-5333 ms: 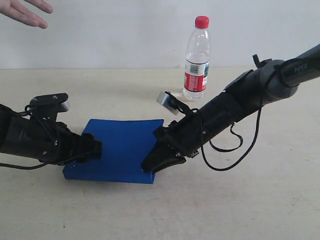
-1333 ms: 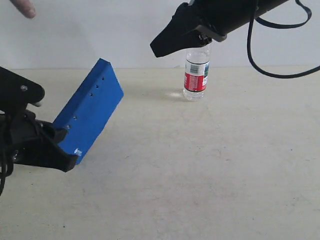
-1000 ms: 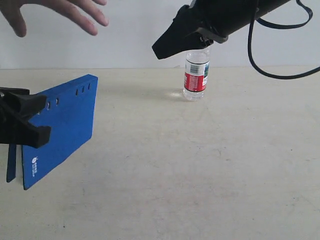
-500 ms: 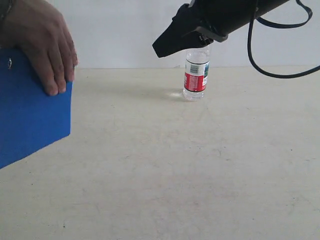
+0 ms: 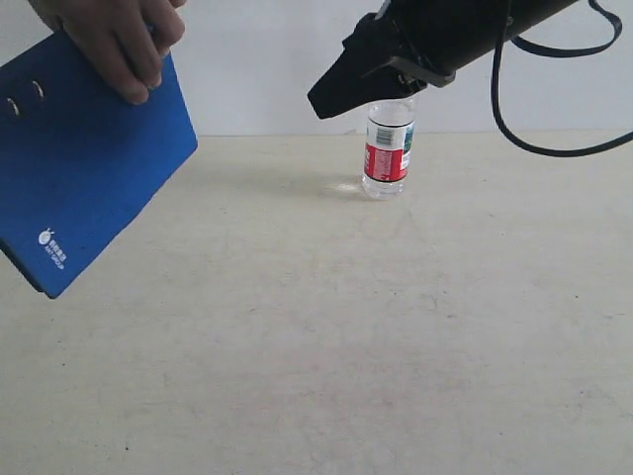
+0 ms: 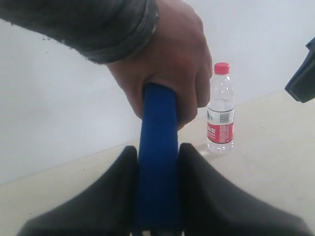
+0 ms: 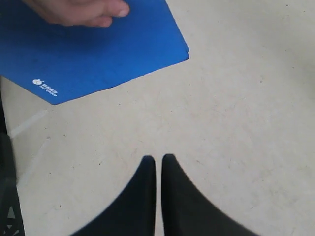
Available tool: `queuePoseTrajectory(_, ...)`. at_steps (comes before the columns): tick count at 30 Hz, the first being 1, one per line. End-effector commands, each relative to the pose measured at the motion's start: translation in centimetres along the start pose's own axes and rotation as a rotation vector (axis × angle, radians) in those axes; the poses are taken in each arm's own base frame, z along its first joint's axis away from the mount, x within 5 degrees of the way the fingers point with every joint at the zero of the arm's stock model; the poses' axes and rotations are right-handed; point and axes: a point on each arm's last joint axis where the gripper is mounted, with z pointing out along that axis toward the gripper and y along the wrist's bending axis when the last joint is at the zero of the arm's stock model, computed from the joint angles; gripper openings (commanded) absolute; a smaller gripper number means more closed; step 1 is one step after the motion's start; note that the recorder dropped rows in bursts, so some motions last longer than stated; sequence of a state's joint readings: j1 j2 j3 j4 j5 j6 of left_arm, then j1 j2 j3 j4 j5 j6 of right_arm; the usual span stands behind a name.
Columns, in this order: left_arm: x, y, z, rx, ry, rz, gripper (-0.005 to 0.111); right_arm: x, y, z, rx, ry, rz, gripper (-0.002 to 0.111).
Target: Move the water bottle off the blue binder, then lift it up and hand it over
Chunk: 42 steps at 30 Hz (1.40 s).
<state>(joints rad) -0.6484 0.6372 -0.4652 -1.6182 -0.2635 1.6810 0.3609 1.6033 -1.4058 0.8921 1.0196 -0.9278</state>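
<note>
The blue binder (image 5: pixel 89 168) hangs tilted in the air at the far left, with a person's hand (image 5: pixel 119 40) gripping its upper edge. In the left wrist view my left gripper (image 6: pixel 157 147) is shut on the binder's (image 6: pixel 157 128) near edge, while the hand (image 6: pixel 167 64) clasps the far edge. The left gripper is out of sight in the exterior view. The water bottle (image 5: pixel 388 148) stands upright on the table at the back, apart from the binder. My right gripper (image 5: pixel 318 104) hovers high in front of the bottle's cap, shut and empty (image 7: pixel 158 158).
The beige table (image 5: pixel 346 327) runs back to a white wall. The right arm's black cable (image 5: pixel 514 119) loops down at the upper right. The right wrist view looks down on the binder (image 7: pixel 93 54) and the hand (image 7: pixel 78 10).
The binder has risen up and to the left from lying flat on the table. A hand came down and took hold of its top edge. The right arm has moved up.
</note>
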Motion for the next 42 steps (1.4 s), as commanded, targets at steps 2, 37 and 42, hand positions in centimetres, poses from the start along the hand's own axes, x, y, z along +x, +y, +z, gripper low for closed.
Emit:
queuePoseTrajectory(2,-0.3,1.0,-0.1,-0.105,-0.002,0.020,0.004,-0.1,0.2,-0.4,0.010,-0.009,-0.003,0.000)
queuePoseTrajectory(37,2.9,5.8,6.6,-0.702,0.065,0.495,0.004,-0.3,-0.1,-0.4,0.036,-0.025,0.025,0.000)
queuePoseTrajectory(42,1.7,8.7,5.5,-0.601,0.112,0.460,0.004,-0.5,-0.4,-0.5,0.076,-0.049,0.011,0.000)
